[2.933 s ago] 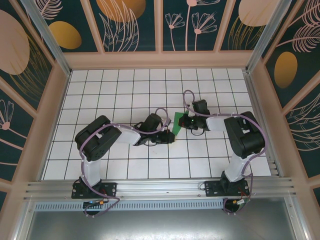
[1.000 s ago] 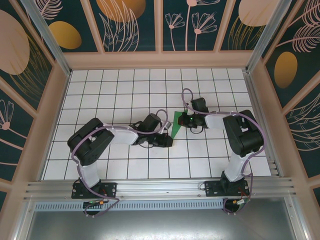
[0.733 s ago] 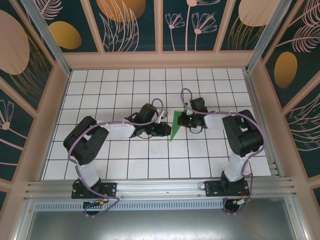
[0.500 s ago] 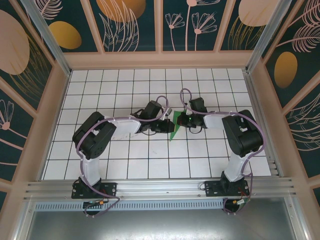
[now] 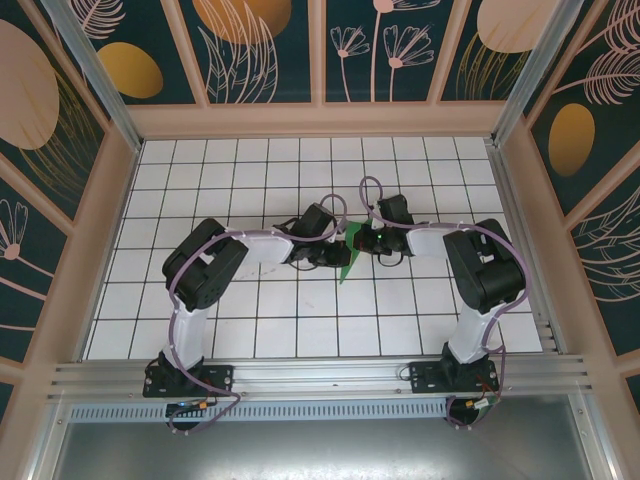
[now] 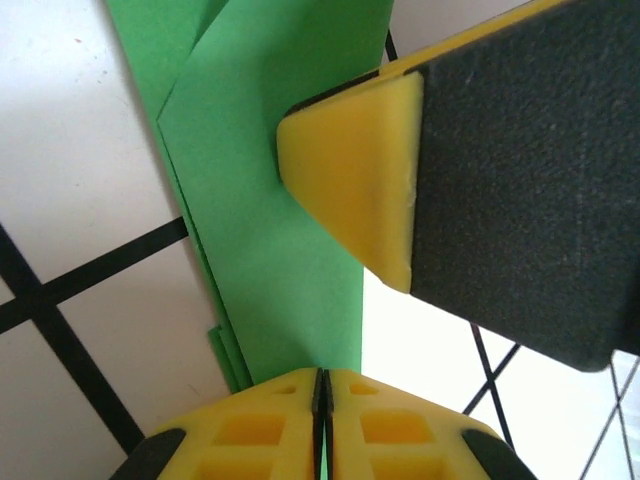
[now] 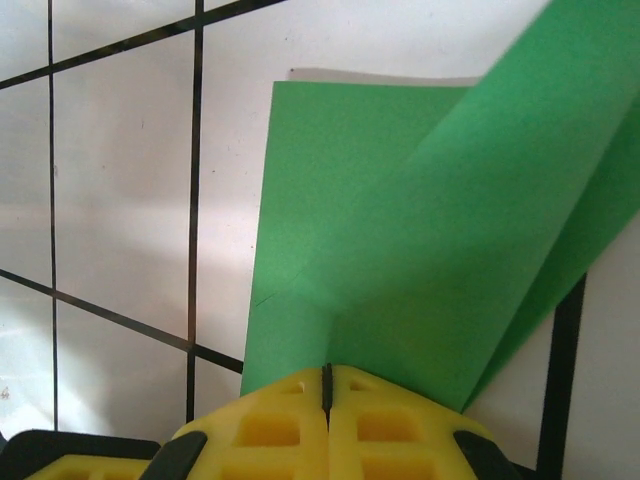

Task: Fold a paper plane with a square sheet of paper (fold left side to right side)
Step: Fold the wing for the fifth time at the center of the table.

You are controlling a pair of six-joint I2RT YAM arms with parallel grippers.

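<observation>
At the near edge of the white tiled table (image 5: 300, 320) the two arm bases are bolted, and both arms are bent inward toward the middle of the grid. There the left gripper (image 5: 338, 256) and the right gripper (image 5: 368, 241) are brought close together, with the green paper (image 5: 346, 264) caught between them as a slim wedge whose point is turned toward the near edge. In the left wrist view the yellow fingertips (image 6: 250, 435) are seen pressed together on an edge of the paper, so that only a thin seam is left between them; a yellow fingertip (image 6: 350, 170) of the right gripper is laid over the same sheet from the upper right. In the right wrist view the fingertips (image 7: 280, 420) are likewise closed, and the paper is pinched at the seam; one layer is spread flat on the tiles and a folded flap is raised diagonally away. Beyond, the table is closed off by a back wall (image 5: 260, 50) patterned with plants.
</observation>
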